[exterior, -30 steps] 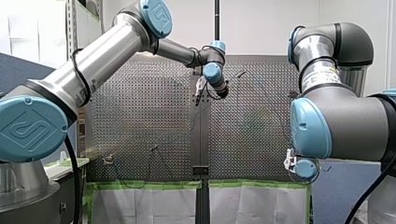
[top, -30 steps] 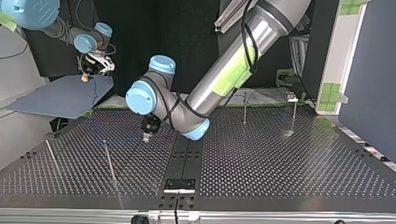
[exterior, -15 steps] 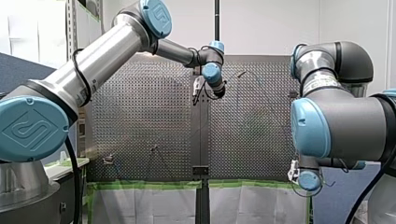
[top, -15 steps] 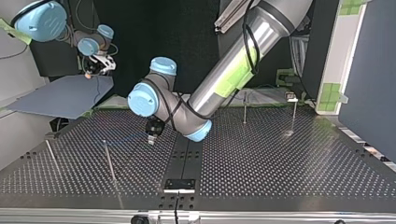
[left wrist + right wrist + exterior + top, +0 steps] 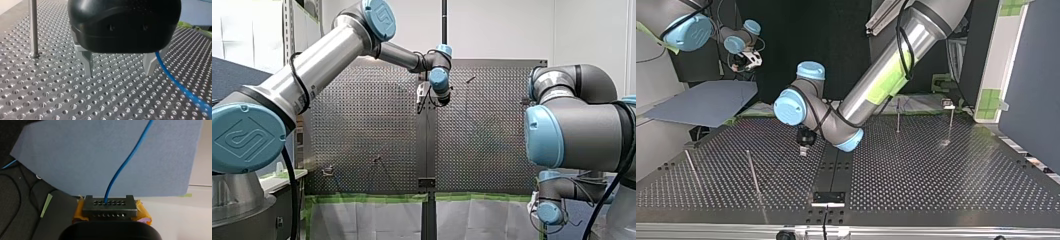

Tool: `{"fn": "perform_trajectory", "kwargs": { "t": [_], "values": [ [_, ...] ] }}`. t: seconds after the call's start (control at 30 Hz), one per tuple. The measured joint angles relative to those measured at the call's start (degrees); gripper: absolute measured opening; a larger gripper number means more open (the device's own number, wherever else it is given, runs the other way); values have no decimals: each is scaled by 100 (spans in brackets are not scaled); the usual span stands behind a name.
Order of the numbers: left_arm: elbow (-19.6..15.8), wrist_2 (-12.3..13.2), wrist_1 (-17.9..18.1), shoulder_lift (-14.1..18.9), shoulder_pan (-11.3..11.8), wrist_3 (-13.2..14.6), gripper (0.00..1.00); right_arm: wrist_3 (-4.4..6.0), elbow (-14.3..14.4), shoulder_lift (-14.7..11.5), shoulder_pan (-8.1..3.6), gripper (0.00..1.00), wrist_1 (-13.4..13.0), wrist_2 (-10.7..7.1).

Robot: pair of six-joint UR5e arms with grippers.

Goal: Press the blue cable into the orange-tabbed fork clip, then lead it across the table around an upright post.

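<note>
Top view, left to right. At the far left, beyond the table's edge, my right gripper [image 5: 749, 59] hangs above the blue sheet [image 5: 706, 102]. In the right wrist view, its yellow pads [image 5: 143, 213] stand apart at either end of the grey perforated block, which holds the blue cable [image 5: 125, 162]. The cable leaves the grey perforated finger block [image 5: 110, 206] and runs away over the sheet.

On the perforated table [image 5: 936, 170], two thin metal posts stand in the left half: the outer post [image 5: 690, 167] near the side edge and the inner post [image 5: 754, 175] closer to the dark centre strip [image 5: 836, 165].

Just left of that strip, my left gripper [image 5: 803, 150] points down, its tips close above the table. In the left wrist view, its metal fingers [image 5: 87, 60] are spread apart with nothing between them. The blue cable passes the outer side of one finger and runs on over the table; contact with that finger cannot be determined. A steel post [image 5: 33, 30] stands well off to the gripper's other side.

In the right half, the short post [image 5: 897, 116] and the tall post [image 5: 950, 122] stand near the table's edge on the arms' side
</note>
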Motion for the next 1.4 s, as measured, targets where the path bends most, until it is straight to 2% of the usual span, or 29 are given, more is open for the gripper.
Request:
{"fn": "perform_trajectory", "kwargs": {
  "t": [0.2, 0.33, 0.53, 0.63, 0.8, 1.13, 1.4],
  "values": [
    [-5, -8, 28, 0, 24, -40, 100, -12, -58, 34, -17, 0, 55, 38],
    [-6, 13, 39, 0, 46, -50, 100, -111, -86, 35, -13, 0, 87, 103],
    [-1, 109, 41, 0, 97, -55, 100, -168, -113, 29, -3, 0, 117, 157],
    [0, 179, 15, 0, 128, -60, 100, -234, -197, -1, 19, 0, 188, 150],
    [2, 214, -74, 0, 162, -61, 100, -291, -315, -55, 38, 0, 271, 123],
    [2, 224, -73, 0, 189, -57, 100, -329, -503, -88, 83, 0, 371, 67],
    [1, 224, -80, 0, 195, -44, 100, -430, -589, -109, 114, 0, 373, -145]
  ]
}}
